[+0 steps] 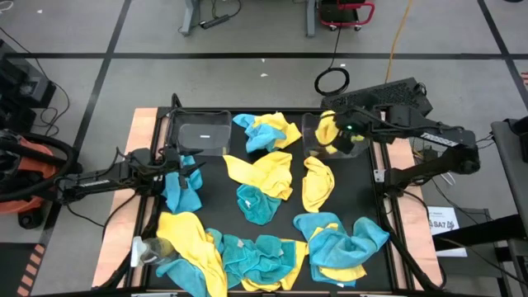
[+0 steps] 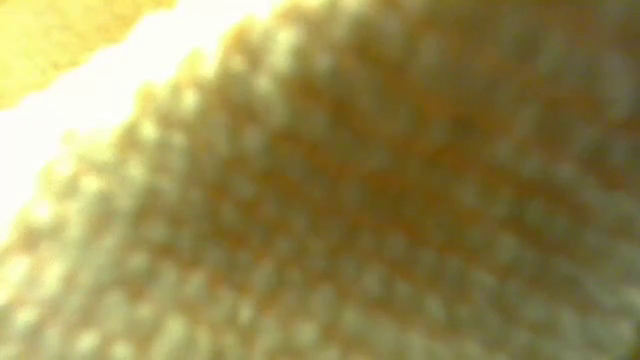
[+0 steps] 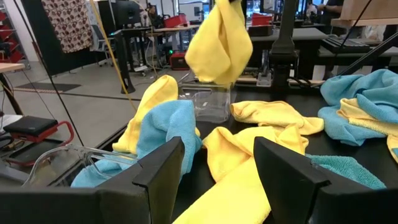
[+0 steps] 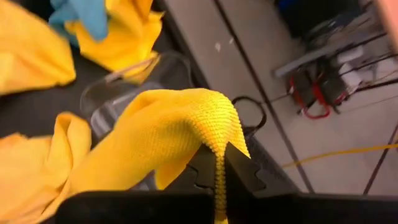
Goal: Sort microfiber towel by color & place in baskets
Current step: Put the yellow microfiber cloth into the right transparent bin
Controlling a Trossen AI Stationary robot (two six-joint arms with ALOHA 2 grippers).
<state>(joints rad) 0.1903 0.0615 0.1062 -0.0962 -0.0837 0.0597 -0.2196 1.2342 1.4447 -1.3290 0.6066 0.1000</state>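
My right gripper (image 4: 219,171) is shut on a yellow microfiber towel (image 1: 327,128), held over the clear basket (image 1: 308,142) at the table's far right. From the left wrist view that towel (image 3: 217,43) hangs above the basket (image 3: 211,102). A second clear basket (image 1: 202,132) stands at the far left. Several yellow and teal towels (image 1: 264,206) lie in loose heaps on the black mat. At the table's left side, beside a teal towel (image 1: 183,188), my left gripper (image 3: 217,177) stands open and level with nothing between its fingers. My right gripper pinches a bunched fold of the yellow towel (image 4: 219,134) between its two fingers. The fingers come slanting down from the table's right side. The towel is lifted clear of the table, drapes over the fingertips and hangs slack above the basket's opening.
A yellow cloth lies right against the low view's lens (image 2: 320,180) and blocks it. Teal and yellow heaps (image 1: 338,243) fill the near half of the mat. A clear object (image 1: 147,250) lies at the near left. Wooden table edges (image 1: 142,124) border the mat.
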